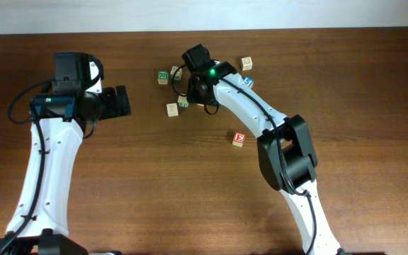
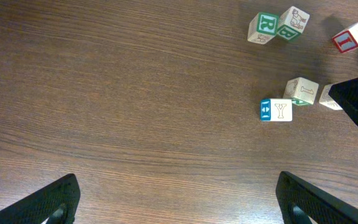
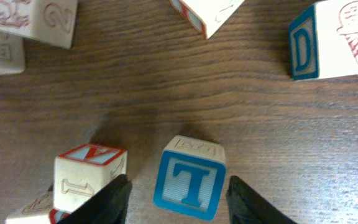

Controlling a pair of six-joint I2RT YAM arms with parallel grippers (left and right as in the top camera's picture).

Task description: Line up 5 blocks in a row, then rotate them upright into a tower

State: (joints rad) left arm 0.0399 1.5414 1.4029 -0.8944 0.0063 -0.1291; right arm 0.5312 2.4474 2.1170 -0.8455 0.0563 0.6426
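t block (image 3: 190,186) between jaws, d block (image 3: 337,40) cropped

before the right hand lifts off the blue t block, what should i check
1. Right hand jaws apart: ok.
2. Blue T block sits flat between the fingers, not pinched: ok.
3. Room beside the red-topped block, which sits close to one finger: not ok; a straight-up lift looks safest.
4. Left hand open, empty and off to the side: ok.
5. How many of the five are already rotated: cannot tell.
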